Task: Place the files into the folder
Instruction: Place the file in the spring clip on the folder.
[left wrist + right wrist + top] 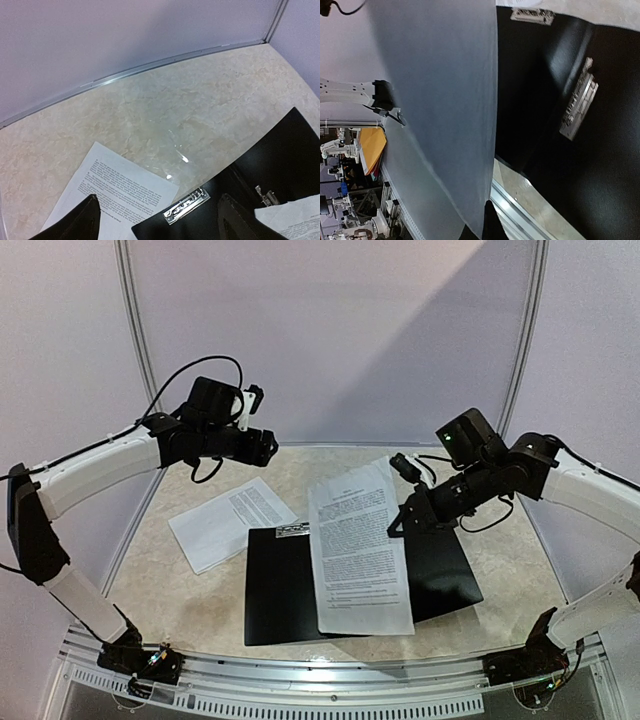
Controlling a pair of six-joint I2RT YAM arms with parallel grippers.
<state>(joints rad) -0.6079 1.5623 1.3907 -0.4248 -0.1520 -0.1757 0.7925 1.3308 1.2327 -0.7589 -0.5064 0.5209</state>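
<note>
Beige marbled tabletop [180, 590] runs out to pale lilac wall panels [330, 340]. In the middle of it lies the flat black rectangular folder [280, 590], opened out, with its silver metal clip [293, 531] at the far edge.

My right gripper [396, 527] is pinched shut on the right-hand edge of one of the files, a thin white paper sheet [355, 550] printed with dense black text. This sheet drapes across the middle of the folder with its gripped side raised off the black cover. From my right wrist I see its underside as a grey curtain, and the folder's metal clip [580, 107] lies bare beyond it.

My left gripper [268, 447] hangs in the air over the far left of the table, fingers [80, 222] spread wide with nothing between them. Below it a second sheet [230, 525] of the same printed paper lies flat on the table, just beside the folder's far left corner. Whether the two touch I cannot tell.

I judge the step in hand to be laying the raised sheet squarely inside the folder. Held by one edge, paper this thin will sag and twist, so I should lower it slowly and level. I would square its long side to the folder's side and bring its top toward the clip, letting go only once it rests flat. A quick release could let it slide askew or off the near edge. My free left gripper could come down to steady the loose side. The second sheet, flat on a smooth surface, will likely be the harder pick.
</note>
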